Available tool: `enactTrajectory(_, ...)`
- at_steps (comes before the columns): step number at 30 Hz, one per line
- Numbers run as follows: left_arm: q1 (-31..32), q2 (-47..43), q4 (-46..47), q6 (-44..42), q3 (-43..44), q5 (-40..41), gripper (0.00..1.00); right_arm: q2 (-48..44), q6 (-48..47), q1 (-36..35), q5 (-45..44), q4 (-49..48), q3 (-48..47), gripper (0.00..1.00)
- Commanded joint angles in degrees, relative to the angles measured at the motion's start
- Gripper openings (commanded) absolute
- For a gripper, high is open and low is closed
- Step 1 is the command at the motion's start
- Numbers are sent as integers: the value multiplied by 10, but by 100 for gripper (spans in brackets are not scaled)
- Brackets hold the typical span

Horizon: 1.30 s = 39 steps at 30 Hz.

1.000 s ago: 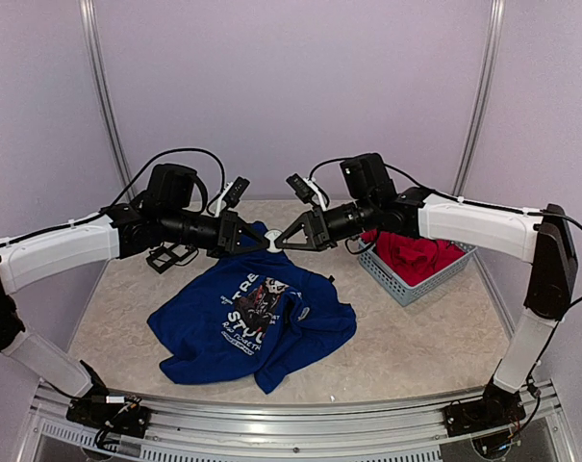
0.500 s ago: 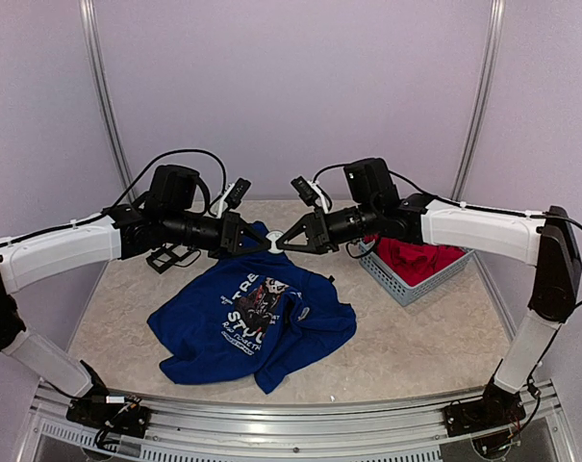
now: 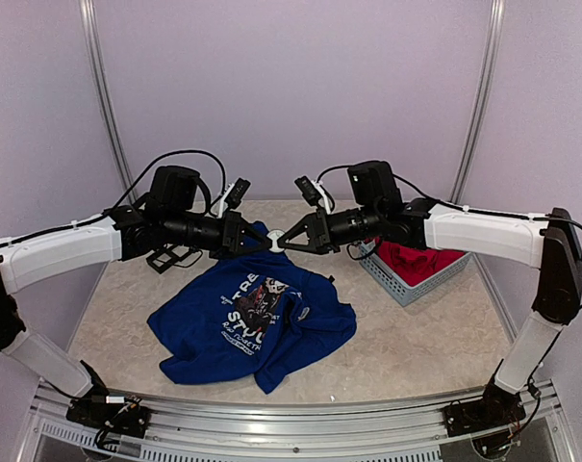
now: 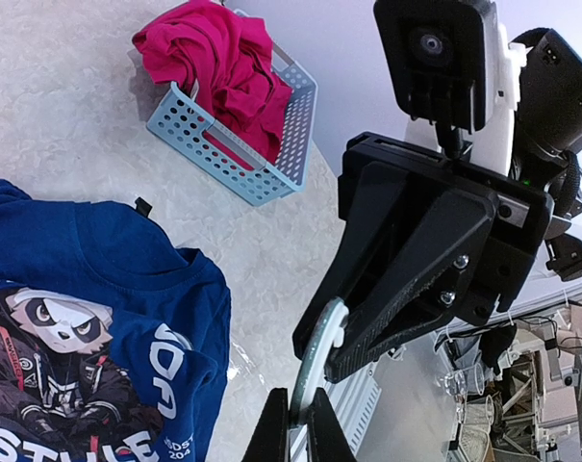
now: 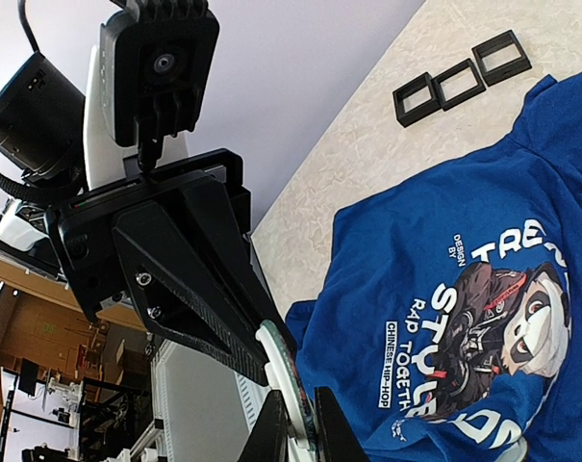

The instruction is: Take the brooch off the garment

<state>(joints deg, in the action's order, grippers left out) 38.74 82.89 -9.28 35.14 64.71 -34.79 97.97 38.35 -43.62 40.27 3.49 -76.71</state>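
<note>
Pale lilac walls close in a mottled beige table point(image 3: 416, 337), where the garment point(image 3: 252, 322) lies rumpled with its print facing up. Above its 12 o'clock edge the two arms meet tip to tip in the air. The left gripper point(image 3: 265, 243) reaches in from 9 o'clock and the right gripper point(image 3: 284, 242) from 3 o'clock. Each has its jaws closed to a thin slit on the same small white disc, the brooch point(image 3: 274, 243). Both wrist views show the disc edge-on, pinched at opposite rims and held apart from the blue cloth below. At 2 o'clock from the shirt, a pale blue basket point(image 3: 406, 287) holds a red garment point(image 3: 420, 255). Black square frames point(image 3: 165, 258) lie at 10 o'clock.
</note>
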Motion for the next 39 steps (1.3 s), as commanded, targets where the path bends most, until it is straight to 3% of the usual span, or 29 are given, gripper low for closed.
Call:
enactTrajectory(1, -11, -21, -10, 18, -10, -29, 0, -2, 10, 33, -134, 64, 28, 8)
enactTrajectory(14, -20, -4, -20, 22, -3, -28, 0, -5, -11, 33, -78, 9, 27, 18)
enactTrajectory(22, -22, 22, -47, 6, 28, -20, 0, -17, -57, 33, -32, -3, 10, 38)
enactTrajectory(28, -42, 20, -90, -3, 32, 42, 0, -36, -108, 34, -106, 53, -12, 47)
enactTrajectory(33, -78, 3, -166, -35, 32, 163, 0, -63, -138, 39, -230, 106, -17, 54)
enactTrajectory(39, -176, 24, -290, -86, 48, 299, 0, -95, -157, 86, -305, 164, -9, 58)
